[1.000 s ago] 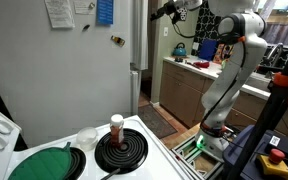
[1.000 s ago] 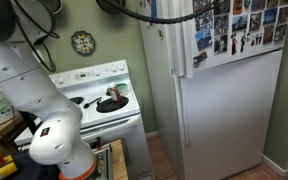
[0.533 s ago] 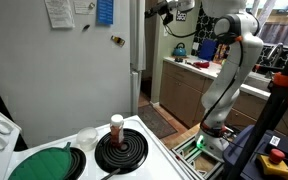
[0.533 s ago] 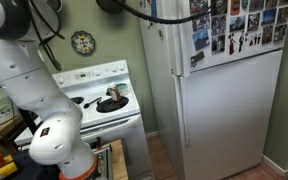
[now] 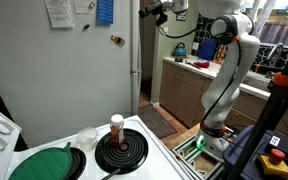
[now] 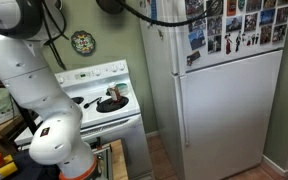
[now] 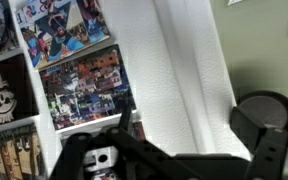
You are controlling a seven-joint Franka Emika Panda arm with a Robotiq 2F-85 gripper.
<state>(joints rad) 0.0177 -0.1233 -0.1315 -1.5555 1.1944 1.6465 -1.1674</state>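
**A:** From the camera by the stove, where was the gripper (image 5: pixel 156 10)?

**B:** It was at the upper middle of the frame, right at the top front corner of the fridge (image 5: pixel 74 70), whose white side filled the left half. The arm (image 5: pixel 229 60) stood stretched tall, I'd judge because that corner sits so high. A bottle (image 5: pixel 116 127) stood upright on a burner of the stove (image 5: pixel 156 140) at lower centre, well apart from the gripper.

**A:** Had anything changed from a second before?

**B:** The gripper had slid leftward, closer to the fridge's edge. The bottle had not moved.

**A:** And from the camera facing the fridge door?

**B:** The fridge (image 6: pixel 224 120) took the right half, with photos (image 6: pixel 234 25) across its upper door. The arm (image 6: pixel 24 70) rose on the left and reached along the top edge. The gripper itself was out of frame, above the top edge. The arm's white upper link bulked larger in the upper left than it had earlier. The bottle (image 6: pixel 110 100) sat on the stove (image 6: pixel 89 73) at left middle, unmoved.

**A:** What about the wrist view?

**B:** The gripper (image 7: pixel 174 165) lay along the bottom edge, jaws spread wide with nothing between them. It touched nothing that I could see. Above it ran the fridge (image 7: pixel 184 70), its white side up the middle. The photos (image 7: pixel 79 85) were on the left and the green wall (image 7: pixel 269 50) on the right. So it was looking along the door's corner.
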